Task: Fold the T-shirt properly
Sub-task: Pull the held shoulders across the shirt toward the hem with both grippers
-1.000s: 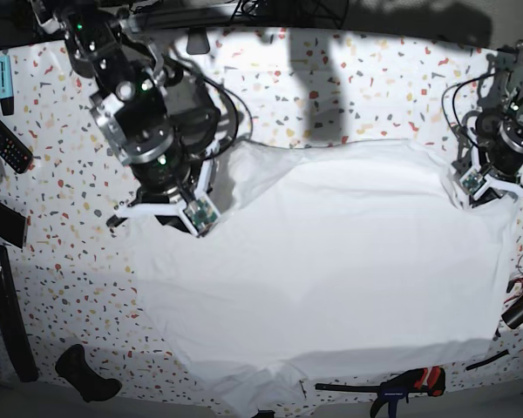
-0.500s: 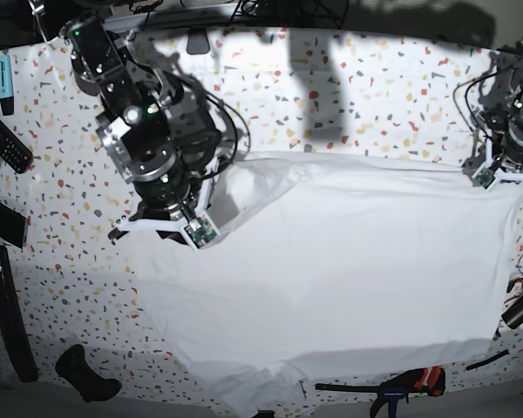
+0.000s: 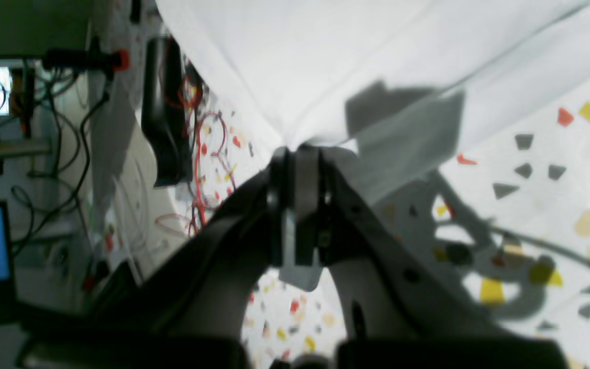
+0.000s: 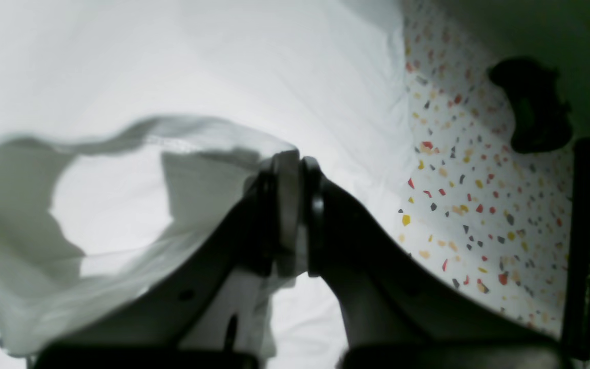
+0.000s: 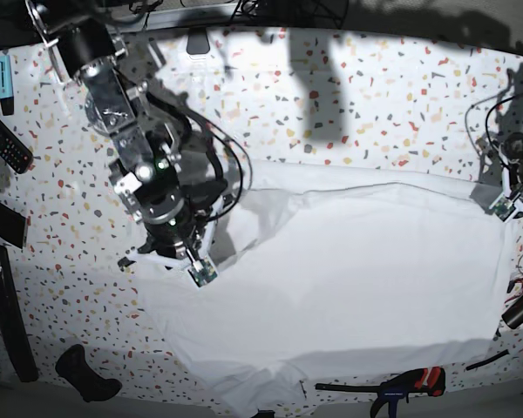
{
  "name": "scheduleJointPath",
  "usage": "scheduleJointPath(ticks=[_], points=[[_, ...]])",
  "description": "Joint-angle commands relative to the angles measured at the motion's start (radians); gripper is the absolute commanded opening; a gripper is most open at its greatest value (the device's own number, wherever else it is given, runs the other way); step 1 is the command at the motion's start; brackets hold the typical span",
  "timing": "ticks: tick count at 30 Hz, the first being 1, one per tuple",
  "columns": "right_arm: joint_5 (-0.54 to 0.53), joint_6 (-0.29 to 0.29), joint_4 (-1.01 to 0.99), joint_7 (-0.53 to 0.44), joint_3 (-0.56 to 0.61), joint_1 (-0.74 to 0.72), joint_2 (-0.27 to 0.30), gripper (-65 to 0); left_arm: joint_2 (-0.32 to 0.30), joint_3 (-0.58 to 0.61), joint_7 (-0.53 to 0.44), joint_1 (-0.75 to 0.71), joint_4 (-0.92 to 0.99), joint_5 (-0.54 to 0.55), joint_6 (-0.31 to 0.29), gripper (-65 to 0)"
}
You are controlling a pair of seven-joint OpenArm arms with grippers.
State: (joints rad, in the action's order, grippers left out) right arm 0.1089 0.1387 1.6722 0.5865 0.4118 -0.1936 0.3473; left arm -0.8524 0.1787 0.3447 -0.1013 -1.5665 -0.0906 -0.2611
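T-shirt (image 5: 349,279) lies spread over the near half of the bench (image 5: 357,96), reaching its right edge and overhanging the near edge. Left gripper (image 3: 297,154), at the right edge of the bench, is clamped fully closed on a pinch of the shirt's far-right corner; fabric runs taut from the jaws. Right gripper (image 4: 290,164), toward the left side of the bench, is likewise closed tight on the shirt's left edge, which is lifted in a loose, billowing fold (image 4: 69,195) above the cloth beneath
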Motion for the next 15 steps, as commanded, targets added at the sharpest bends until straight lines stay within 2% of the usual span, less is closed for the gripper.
scheduleJointPath(ticks=[1,5,9,15], points=[[0.010,-0.008,-0.005,-0.042,-0.007,-0.040,-0.013,-65.0,-0.016,-0.011,-0.021,0.024,0.014,-0.005,0.018,-65.0],[0.018,-0.008,-0.096,-0.048,-0.007,-0.105,-0.079,-65.0,0.014,-0.011,-0.038,0.085,0.116,-0.005,-0.006,-65.0],[0.018,-0.008,-0.180,-0.048,-0.007,-0.165,-0.134,-65.0,0.048,-0.011,-0.111,0.157,0.206,-0.004,-0.048,-65.0],[0.025,-0.008,-0.292,-0.053,-0.007,-0.237,-0.174,-65.0,0.144,-0.011,-0.175,0.259,0.355,0.013,-0.061,-65.0]])
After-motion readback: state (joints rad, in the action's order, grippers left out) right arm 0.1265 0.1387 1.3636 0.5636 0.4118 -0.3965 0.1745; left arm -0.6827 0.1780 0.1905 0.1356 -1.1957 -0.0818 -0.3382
